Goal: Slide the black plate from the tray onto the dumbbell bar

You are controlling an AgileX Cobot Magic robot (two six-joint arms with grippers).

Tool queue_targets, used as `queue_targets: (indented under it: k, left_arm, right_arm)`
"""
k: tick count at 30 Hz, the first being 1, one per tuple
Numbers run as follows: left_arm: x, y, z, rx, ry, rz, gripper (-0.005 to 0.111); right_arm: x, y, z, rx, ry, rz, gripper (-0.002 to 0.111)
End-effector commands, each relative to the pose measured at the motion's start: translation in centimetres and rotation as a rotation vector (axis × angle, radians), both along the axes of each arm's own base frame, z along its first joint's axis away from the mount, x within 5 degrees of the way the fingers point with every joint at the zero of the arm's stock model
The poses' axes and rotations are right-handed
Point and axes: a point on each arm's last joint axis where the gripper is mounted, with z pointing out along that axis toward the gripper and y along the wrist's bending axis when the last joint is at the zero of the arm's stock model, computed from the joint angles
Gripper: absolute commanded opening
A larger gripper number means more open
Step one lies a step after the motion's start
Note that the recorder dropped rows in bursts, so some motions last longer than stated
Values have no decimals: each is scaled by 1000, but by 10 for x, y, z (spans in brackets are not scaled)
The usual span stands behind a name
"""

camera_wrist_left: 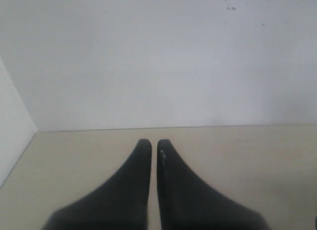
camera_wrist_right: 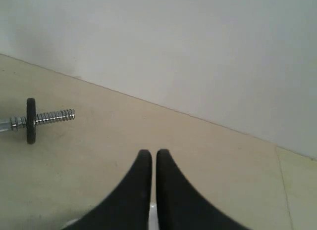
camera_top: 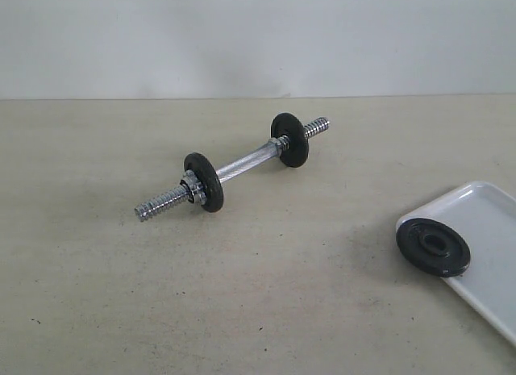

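The tray (camera_top: 492,222) is sitting at four o'clock from the dumbbell bar (camera_top: 242,161), whose threaded ends are pointing toward eight and two o'clock, ready for a disc. The black plate (camera_top: 433,247) is lying at the tray's nine o'clock corner. The left gripper (camera_wrist_left: 154,142) and right gripper (camera_wrist_right: 150,152) are hanging closed, gripping nothing.

The left hand (camera_wrist_left: 154,143) is closed. Its two black fingers (camera_wrist_left: 133,190) lie side by side with only a thin slit between them, broad at the base and tapering to rounded tips. It is held over the desk (camera_wrist_left: 247,165), aimed squarely at the back edge. The right hand (camera_wrist_right: 153,153) is closed in the same way, tips nearly touching, and faces the back edge at a slant.
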Motion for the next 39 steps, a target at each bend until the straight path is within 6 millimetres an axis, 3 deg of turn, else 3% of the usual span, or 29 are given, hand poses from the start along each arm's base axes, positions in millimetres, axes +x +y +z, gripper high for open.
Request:
queue_targets:
  k: [1, 7, 16, 20, 25, 28, 34, 39]
  left_arm:
    - [17, -26, -16, 105, 94, -244, 4]
    - [40, -64, -50, 212, 256, -581, 4]
    - [80, -125, -116, 276, 404, -821, 4]
    - [97, -156, -156, 325, 432, -849, 4]
    - [117, -187, -192, 253, 531, -845, 4]
    - [134, -206, -190, 210, 537, -855, 4]
    - [170, -230, -154, 235, 461, -888, 6]
    - [194, -236, -143, 331, 508, -863, 31]
  right_arm:
    - [12, 0, 0, -145, -41, 49, 1]
    - [48, 5, -30, -80, 124, 75, 1]
    - [86, 20, -77, -60, 334, 253, 1]
    - [91, 28, -94, -9, 439, 339, 1]
    - [78, 38, -108, -13, 583, 455, 1]
    - [67, 50, -117, -23, 657, 530, 1]
    - [45, 73, -143, -38, 770, 633, 1]
    - [25, 89, -161, -56, 858, 710, 1]
